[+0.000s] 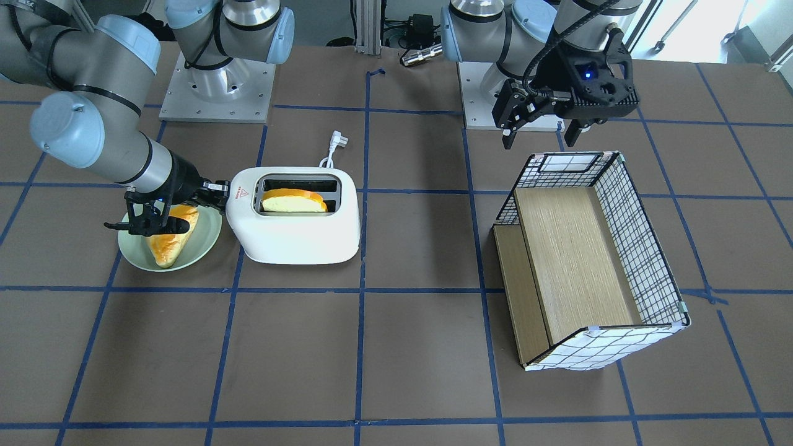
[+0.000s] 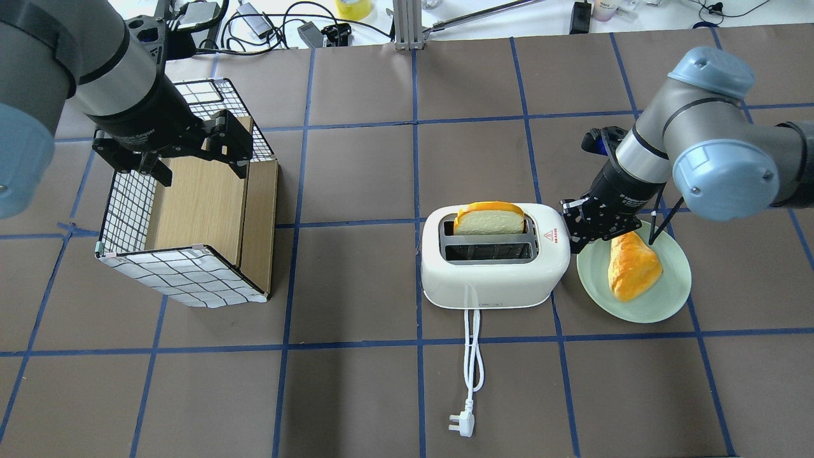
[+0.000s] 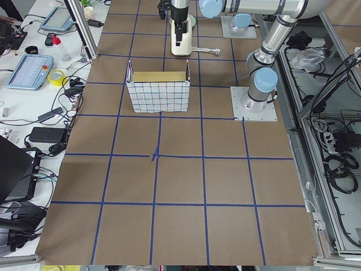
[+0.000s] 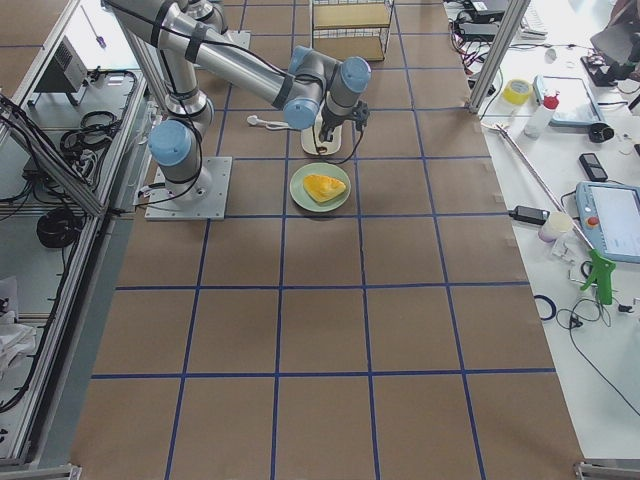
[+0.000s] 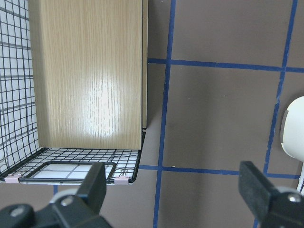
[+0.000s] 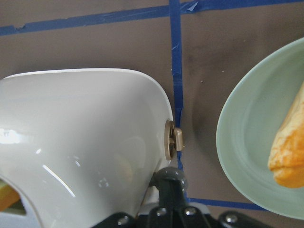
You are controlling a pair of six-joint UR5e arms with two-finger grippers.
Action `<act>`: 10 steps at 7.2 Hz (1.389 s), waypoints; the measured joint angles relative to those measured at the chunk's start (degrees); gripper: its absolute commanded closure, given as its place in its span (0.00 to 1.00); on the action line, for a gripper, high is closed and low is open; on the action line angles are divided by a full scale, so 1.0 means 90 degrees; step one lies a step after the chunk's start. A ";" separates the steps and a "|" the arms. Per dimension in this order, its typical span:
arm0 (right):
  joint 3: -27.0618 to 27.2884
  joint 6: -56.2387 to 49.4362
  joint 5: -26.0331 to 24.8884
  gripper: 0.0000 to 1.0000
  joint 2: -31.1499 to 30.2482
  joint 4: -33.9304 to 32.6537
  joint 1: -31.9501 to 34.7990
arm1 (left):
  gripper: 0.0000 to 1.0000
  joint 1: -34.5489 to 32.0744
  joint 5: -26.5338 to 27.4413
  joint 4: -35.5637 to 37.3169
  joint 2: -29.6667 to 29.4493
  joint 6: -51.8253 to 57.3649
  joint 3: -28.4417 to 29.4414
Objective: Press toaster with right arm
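White plastic makes up the toaster (image 2: pixel 489 283), which is set near the middle of the worktop, about halfway between the robot's edge and the operators' edge. A slice of bread (image 2: pixel 488 219) is stood in the slot nearer the operators' edge, with its top raised above the slot. A red triangle sticker (image 2: pixel 551 236) is carried on the top, at the end turned toward the robot's right-hand end of the worktop. A small knob (image 6: pixel 175 140) is fixed on that same end wall. The white cord (image 2: pixel 472 356) is laid out from the toaster toward the robot's edge and ends in a plug (image 2: pixel 462 425) that lies flat on the worktop.

The right gripper (image 6: pixel 171 178) is lowered to the toaster's knob end, with its fingers closed together on nothing. Its tip is placed just beside the knob and close to the end wall; whether the knob itself is touched cannot be told.

A pale green plate (image 2: pixel 668 299) is set just beside that end of the toaster, and a second slice (image 2: pixel 629 273) is laid on it. The right gripper is held over the part of the plate's rim nearest the toaster.

The left gripper (image 5: pixel 173 175) is held above the worktop with its fingers (image 5: pixel 97 178) spread wide and nothing between them. By it, a basket (image 2: pixel 184 280) of checked wire and wood is placed toward the robot's left-hand end of the worktop, well apart from the toaster.
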 measured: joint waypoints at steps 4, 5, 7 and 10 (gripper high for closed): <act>-0.1102 0.0339 -0.0484 1.00 -0.0506 0.0969 0.0043 | 0.00 0.0002 0.0000 0.0000 0.0000 0.0000 0.0000; -0.1644 0.0354 -0.0675 1.00 -0.0567 0.1415 0.0055 | 0.00 0.0003 0.0000 0.0000 0.0000 0.0000 0.0000; -0.2591 0.0573 -0.1010 0.95 -0.0693 0.2098 0.0106 | 0.00 0.0002 0.0000 0.0000 0.0000 0.0000 0.0000; -0.3094 0.1473 -0.1379 0.14 -0.0828 0.2209 0.0745 | 0.00 0.0000 0.0000 0.0000 0.0000 0.0000 0.0000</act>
